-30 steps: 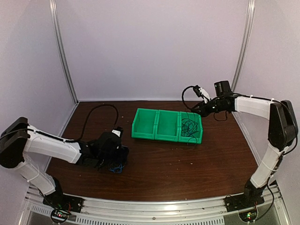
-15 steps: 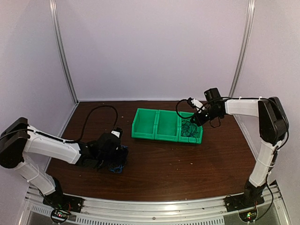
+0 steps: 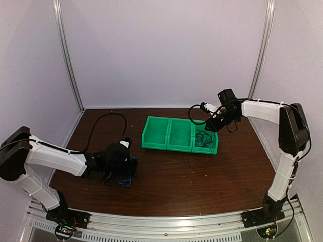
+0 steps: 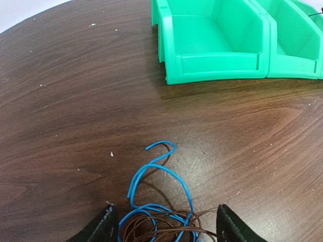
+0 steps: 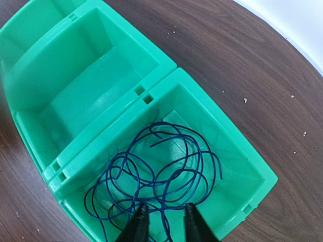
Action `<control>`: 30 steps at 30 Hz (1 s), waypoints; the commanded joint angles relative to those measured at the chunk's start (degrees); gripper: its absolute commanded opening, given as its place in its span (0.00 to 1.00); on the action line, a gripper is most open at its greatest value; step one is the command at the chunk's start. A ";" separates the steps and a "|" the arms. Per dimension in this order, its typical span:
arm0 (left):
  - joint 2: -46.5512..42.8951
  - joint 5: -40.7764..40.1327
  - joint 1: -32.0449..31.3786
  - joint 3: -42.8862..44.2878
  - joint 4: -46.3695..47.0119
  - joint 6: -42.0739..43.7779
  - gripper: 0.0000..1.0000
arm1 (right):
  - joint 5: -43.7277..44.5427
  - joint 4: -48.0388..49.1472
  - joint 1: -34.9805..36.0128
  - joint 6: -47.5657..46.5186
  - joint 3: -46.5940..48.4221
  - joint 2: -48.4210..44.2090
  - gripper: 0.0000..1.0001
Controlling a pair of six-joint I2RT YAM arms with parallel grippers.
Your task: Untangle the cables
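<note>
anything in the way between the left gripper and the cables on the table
Nothing visible does. In the left wrist view the left gripper hangs open right over the blue and brown cables, one jaw on either side, and nothing lies on top of them. The green bins sit farther off across the table.

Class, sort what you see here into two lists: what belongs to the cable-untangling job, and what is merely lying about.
Belongs to the job:
- blue and brown cable bunch
- dark blue cable
- green bins, one holding that dark blue cable

Just lying about:
- pale crumbs
</note>
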 commanded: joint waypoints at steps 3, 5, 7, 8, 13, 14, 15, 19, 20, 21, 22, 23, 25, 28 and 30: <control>-3.18 -1.77 -0.21 -0.41 0.78 0.05 0.67 | 4.82 -5.83 0.40 -2.45 1.07 -7.52 0.38; -3.48 -1.86 -0.23 -0.70 0.78 -0.04 0.67 | 4.87 -6.26 0.39 -3.11 -0.28 -9.94 0.39; -3.34 -1.90 -0.28 -0.64 0.78 -0.02 0.67 | 2.86 -6.34 0.69 -4.11 -2.79 -12.55 0.38; -3.20 -1.84 -0.28 -0.57 0.73 0.01 0.67 | 1.15 -6.43 0.97 -4.87 -4.51 -13.73 0.37; -3.12 -1.63 -0.28 -0.37 0.93 -0.14 0.67 | -3.97 -7.27 4.66 -9.45 -13.31 -16.87 0.35; -3.14 -1.58 -0.28 -0.37 0.95 -0.22 0.67 | -4.46 -7.46 5.47 -10.28 -14.50 -17.01 0.38; -3.13 -1.59 -0.28 -0.37 0.96 -0.11 0.67 | -3.97 -7.14 6.28 -10.63 -15.60 -17.12 0.39; -3.06 -1.42 -0.28 -0.37 0.80 -0.14 0.67 | -2.47 -5.05 7.63 -10.51 -16.54 -16.28 0.41; -3.03 -1.32 -0.28 -0.33 0.71 -0.14 0.67 | -2.58 -4.97 8.03 -10.42 -16.30 -15.66 0.42; -3.00 -1.33 -0.26 -0.29 0.57 -0.14 0.67 | -2.42 -4.81 8.35 -10.60 -16.13 -15.07 0.43; -3.05 -1.40 -0.24 -0.36 0.50 -0.14 0.67 | -1.81 -4.43 8.86 -10.97 -16.15 -14.50 0.45; -3.17 -1.39 -0.28 -0.44 0.52 -0.22 0.67 | -1.01 -3.87 9.39 -11.31 -16.19 -13.94 0.47; -3.26 -1.41 -0.27 -0.48 0.41 -0.31 0.67 | 0.59 -2.45 9.87 -11.24 -15.84 -12.51 0.48; -3.57 -1.77 -0.26 -0.29 -0.23 0.00 0.67 | 1.86 -3.56 9.91 -11.21 -12.98 -8.53 0.47; -4.12 -2.16 -0.23 -0.40 -0.44 0.20 0.67 | 2.30 -3.74 9.89 -11.82 -11.40 -6.97 0.44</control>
